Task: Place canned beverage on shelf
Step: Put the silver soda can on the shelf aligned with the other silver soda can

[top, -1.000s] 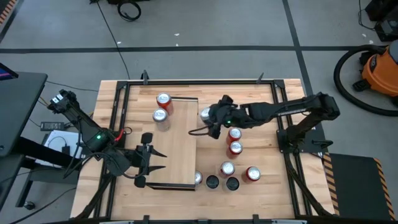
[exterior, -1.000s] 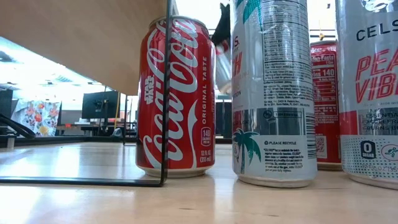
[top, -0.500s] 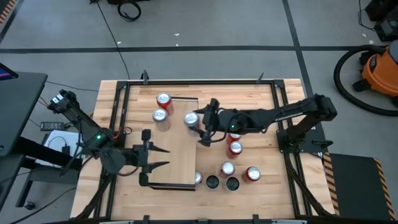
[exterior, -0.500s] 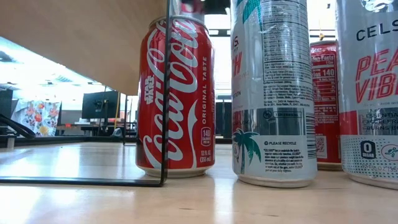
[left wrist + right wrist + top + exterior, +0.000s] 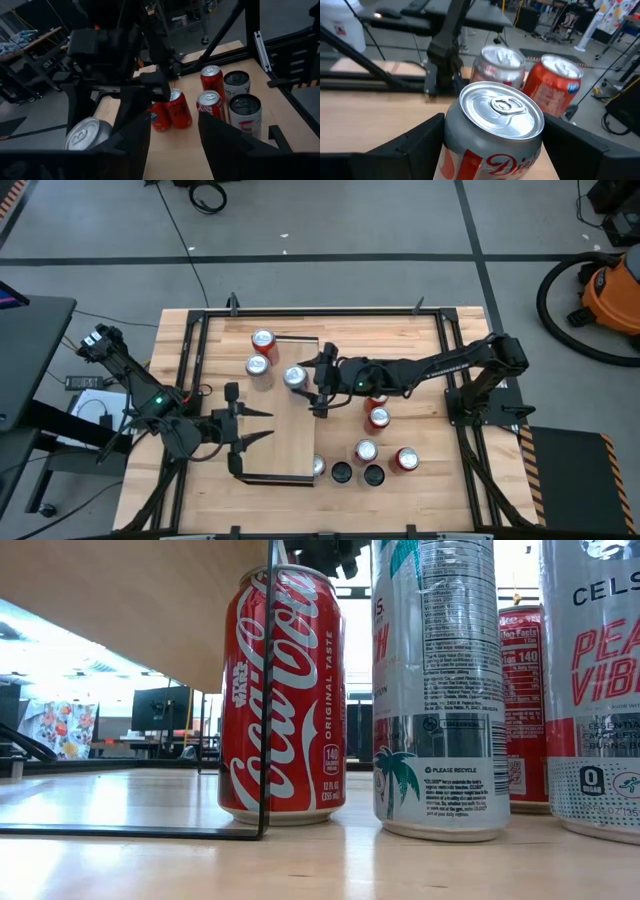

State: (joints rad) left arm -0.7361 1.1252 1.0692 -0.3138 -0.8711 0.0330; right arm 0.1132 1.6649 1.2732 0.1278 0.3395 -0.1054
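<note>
Cans like this silver Diet Coke can (image 5: 492,127) are hard and round, with smooth metal sides that can slip. It looks unopened, so it is probably full and a bit heavy, and it could dent if squeezed too hard. The best place to hold it is around the middle of its side, one finger on each side, and keep it standing straight.

That is how the right gripper (image 5: 308,377) has it. Its two dark fingers (image 5: 412,145) press on both sides of the can, and the can's shiny top points up between them. The can is over the shelf (image 5: 290,430), the pale board on the table, close to two other cans (image 5: 260,352) that stand at the shelf's far end. I cannot tell if the can's bottom touches the board yet.

The left gripper (image 5: 250,432) waits at the near end of the shelf. Its fingers are apart and hold nothing.
</note>
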